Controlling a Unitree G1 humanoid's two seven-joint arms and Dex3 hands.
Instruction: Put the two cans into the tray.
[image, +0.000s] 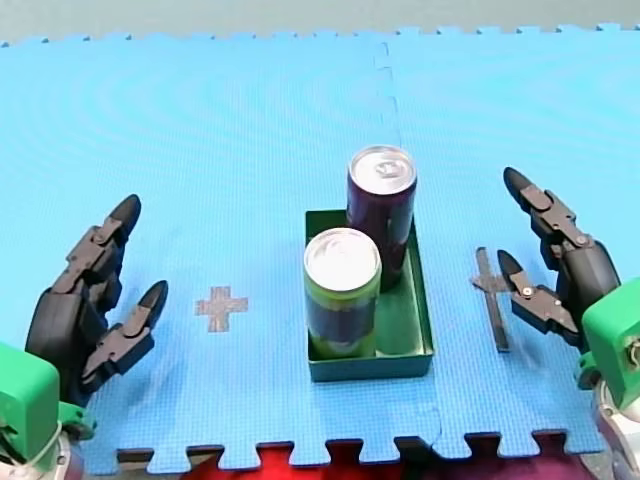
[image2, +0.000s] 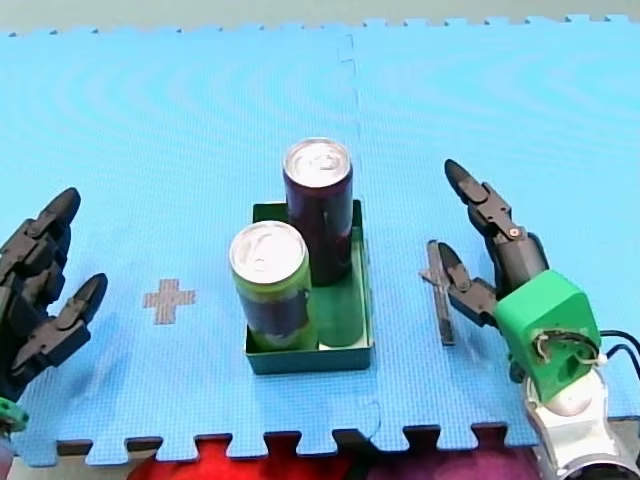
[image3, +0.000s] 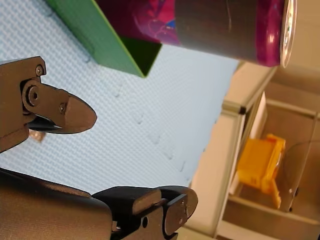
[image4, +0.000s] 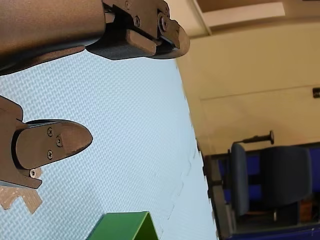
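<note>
Both cans stand upright inside the green tray (image: 424, 318), which sits on the blue foam mat (image: 200, 140) about midway between its left and right edges and close to its near edge; the tray's long side runs from near to far. The purple can (image: 380, 212) occupies the far end of the tray; the green can (image: 342, 300) occupies the near end, just beside the purple one, though whether the two touch cannot be told.

The left hand (image: 92, 300) is by the mat's near left corner, released and holding nothing, well apart from the tray; a grey tape cross (image: 221, 308) lies on the mat between this hand and the tray. The right hand (image: 552, 268) is towards the mat's near right corner, likewise released and holding nothing; a grey tape strip (image: 493, 300) lies on the mat between it and the tray, just beside the hand's lower finger.

The first wrist view catches dark fingers over the mat, a corner of the tray and the side of the purple can; the second wrist view catches dark fingers over the mat, a corner of the tray and a piece of grey tape (image4: 17, 200), with an office chair (image4: 270, 185) beyond the mat's edge.
</note>
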